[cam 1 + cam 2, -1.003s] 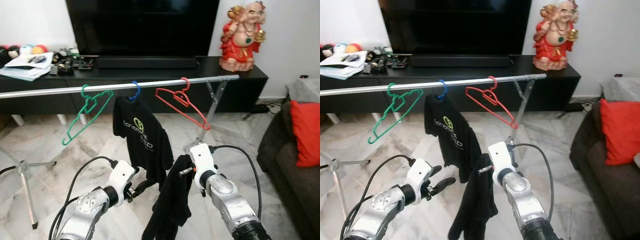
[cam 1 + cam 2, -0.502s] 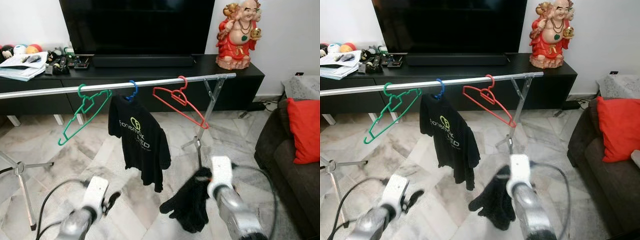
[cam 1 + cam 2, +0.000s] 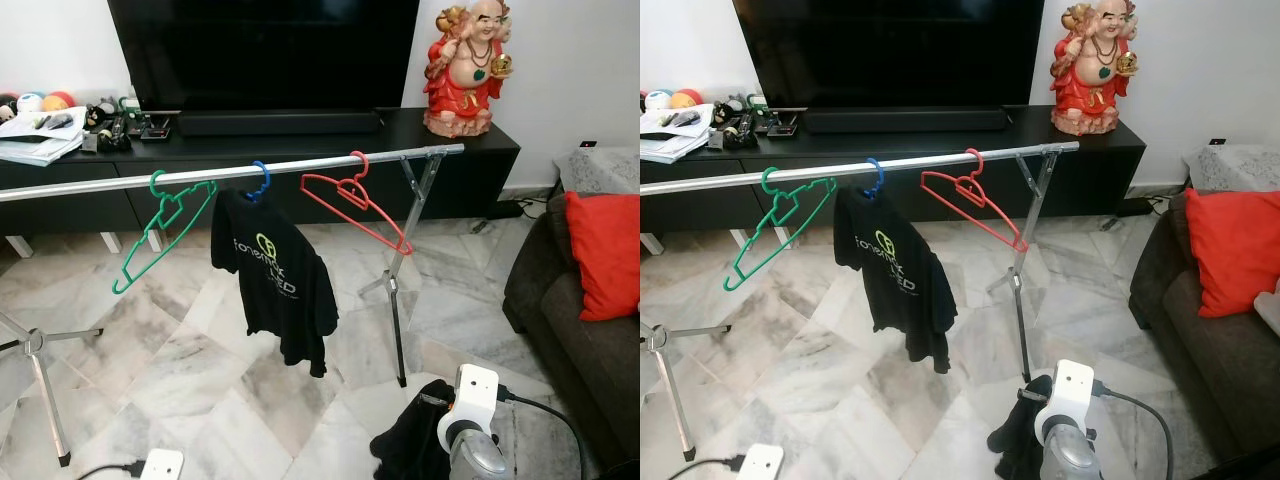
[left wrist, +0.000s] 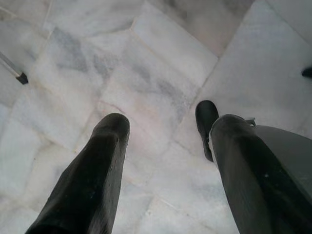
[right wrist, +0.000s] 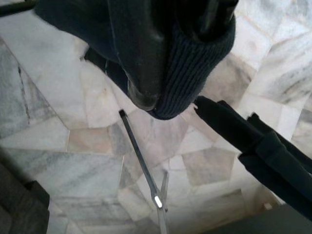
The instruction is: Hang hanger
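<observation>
A silver rail (image 3: 230, 172) carries an empty green hanger (image 3: 160, 225), a blue hanger (image 3: 260, 182) with a black printed T-shirt (image 3: 275, 290), and an empty red hanger (image 3: 358, 205). My right arm (image 3: 470, 420) hangs low at the right, past the rack's right leg. My right gripper (image 5: 173, 63) is shut on a bunched dark garment (image 3: 408, 455) (image 5: 195, 83), which hides any hanger inside it. My left wrist (image 3: 160, 465) is down at the bottom edge. My left gripper (image 4: 165, 122) stands open over the marble floor, holding nothing.
The rack's right leg (image 3: 395, 320) stands just ahead of my right arm, its left leg (image 3: 40, 380) far left. Behind are a black TV console (image 3: 300, 160), a red statue (image 3: 465, 65) and clutter (image 3: 50, 120). A dark sofa with a red cushion (image 3: 600, 255) is at the right.
Both arms have dropped somewhat. The dark garment went down with the right gripper. The camera now takes in more of the rack.
</observation>
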### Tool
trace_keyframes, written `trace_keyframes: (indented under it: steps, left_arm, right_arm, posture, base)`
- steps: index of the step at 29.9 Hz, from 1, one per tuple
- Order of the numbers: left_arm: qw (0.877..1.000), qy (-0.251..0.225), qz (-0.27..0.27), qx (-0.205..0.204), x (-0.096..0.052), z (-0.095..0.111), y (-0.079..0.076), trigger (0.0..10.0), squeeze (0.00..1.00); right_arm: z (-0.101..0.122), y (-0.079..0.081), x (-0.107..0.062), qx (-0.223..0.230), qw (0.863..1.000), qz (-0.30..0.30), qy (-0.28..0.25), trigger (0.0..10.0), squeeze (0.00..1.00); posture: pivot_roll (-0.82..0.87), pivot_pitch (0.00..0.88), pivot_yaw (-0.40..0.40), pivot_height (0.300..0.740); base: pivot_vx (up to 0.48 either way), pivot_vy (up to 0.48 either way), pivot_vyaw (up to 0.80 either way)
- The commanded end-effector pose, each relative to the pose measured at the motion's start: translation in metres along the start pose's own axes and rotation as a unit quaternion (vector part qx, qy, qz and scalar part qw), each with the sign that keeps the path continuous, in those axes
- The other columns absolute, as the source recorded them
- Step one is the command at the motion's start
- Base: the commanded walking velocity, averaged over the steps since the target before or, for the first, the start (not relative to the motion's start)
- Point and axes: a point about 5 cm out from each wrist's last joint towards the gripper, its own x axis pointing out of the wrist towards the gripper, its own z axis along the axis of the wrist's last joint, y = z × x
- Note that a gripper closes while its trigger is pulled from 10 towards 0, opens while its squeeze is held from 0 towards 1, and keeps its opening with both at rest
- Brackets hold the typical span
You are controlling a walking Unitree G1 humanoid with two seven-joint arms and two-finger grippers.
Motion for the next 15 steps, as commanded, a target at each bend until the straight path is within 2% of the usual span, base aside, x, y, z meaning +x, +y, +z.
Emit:
trace_keyframes:
  steps: [1, 15]
  left_arm:
    - [1.000, 0.007, 0.007, 0.000, -0.001, -0.005, 0.002, 10.0, 0.00]
    - [0.999, 0.036, 0.004, 0.000, -0.004, -0.018, 0.002, 10.0, 0.00]
  right_arm:
    - [0.011, 0.005, 0.000, -0.002, 1.000, 0.009, -0.029, 10.0, 0.00]
    - [0.017, 0.009, 0.002, -0.029, 0.999, 0.017, -0.040, 10.0, 0.00]
  posture:
    - [0.02, 0.075, 0.022, 0.740]
    - [0.02, 0.075, 0.022, 0.740]
  base:
    - [0.000, 0.285, 0.00]
    - [0.000, 0.281, 0.00]
